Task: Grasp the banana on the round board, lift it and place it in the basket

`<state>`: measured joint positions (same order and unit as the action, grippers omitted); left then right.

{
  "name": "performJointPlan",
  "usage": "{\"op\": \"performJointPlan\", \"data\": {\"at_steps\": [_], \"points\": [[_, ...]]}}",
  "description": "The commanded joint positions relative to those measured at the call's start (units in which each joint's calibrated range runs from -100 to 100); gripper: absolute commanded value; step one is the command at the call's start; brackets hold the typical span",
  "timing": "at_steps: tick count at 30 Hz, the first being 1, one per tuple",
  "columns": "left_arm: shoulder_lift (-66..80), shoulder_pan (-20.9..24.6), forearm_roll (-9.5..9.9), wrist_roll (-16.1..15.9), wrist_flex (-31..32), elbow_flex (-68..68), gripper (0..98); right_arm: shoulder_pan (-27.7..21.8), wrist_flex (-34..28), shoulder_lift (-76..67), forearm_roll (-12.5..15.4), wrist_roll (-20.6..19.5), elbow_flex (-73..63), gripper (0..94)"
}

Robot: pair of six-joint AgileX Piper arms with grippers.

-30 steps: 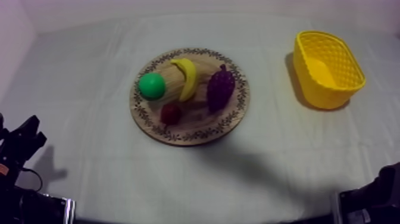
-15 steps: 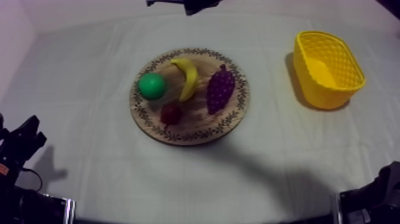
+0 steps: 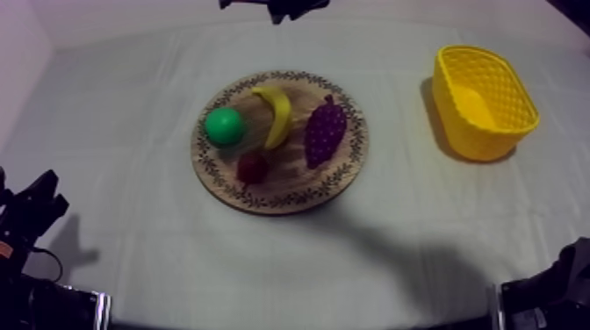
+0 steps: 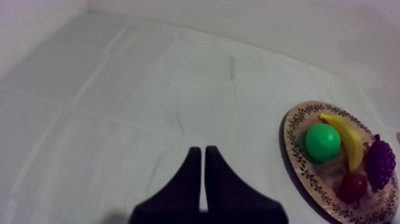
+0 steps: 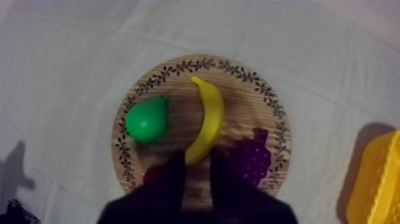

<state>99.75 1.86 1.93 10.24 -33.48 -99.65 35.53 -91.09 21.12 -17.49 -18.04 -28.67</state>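
The yellow banana (image 3: pixel 277 114) lies curved across the middle of the round wooden board (image 3: pixel 290 189), between a green pear (image 3: pixel 224 126) and the grapes (image 3: pixel 325 130). My right gripper (image 5: pixel 197 156) hangs well above the board (image 5: pixel 250 101), open, and the near end of the banana (image 5: pixel 208 119) shows in the gap between its fingers. Part of my right arm (image 3: pixel 277 7) crosses the far edge of the top view. The yellow basket (image 3: pixel 525 118) stands at the right. My left gripper (image 4: pixel 204 152) is shut on nothing, well above bare cloth left of the board.
A small red fruit (image 3: pixel 253 167) sits on the board's near side, close to the banana's lower end. My left arm (image 3: pixel 31 215) rests at the lower left, and a black part of my right arm (image 3: pixel 549 294) at the lower right. Open cloth separates board and basket.
A black part of my right arm has come into the top view's far edge above the board. The shadow over the grapes has lifted. The fruit and my left arm have not moved.
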Motion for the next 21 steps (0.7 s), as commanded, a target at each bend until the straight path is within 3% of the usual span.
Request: {"op": "performJointPlan", "data": {"at_steps": [1, 8, 21], "points": [[0.0, 0.0, 0.0, 0.0, -0.1, 0.0, 0.0, 0.0, -0.2, -0.1, 0.0, 0.1, 0.0, 35.9], [0.0, 0.0, 0.0, 0.0, -0.1, 0.0, 0.0, -0.1, -0.3, -0.3, 0.7, 0.4, -0.1, 49.3], [0.0, 0.0, 0.0, 0.0, -0.1, 0.0, 0.0, -1.4, 4.9, 5.3, 3.0, 0.8, 2.5, 51.1]]}}
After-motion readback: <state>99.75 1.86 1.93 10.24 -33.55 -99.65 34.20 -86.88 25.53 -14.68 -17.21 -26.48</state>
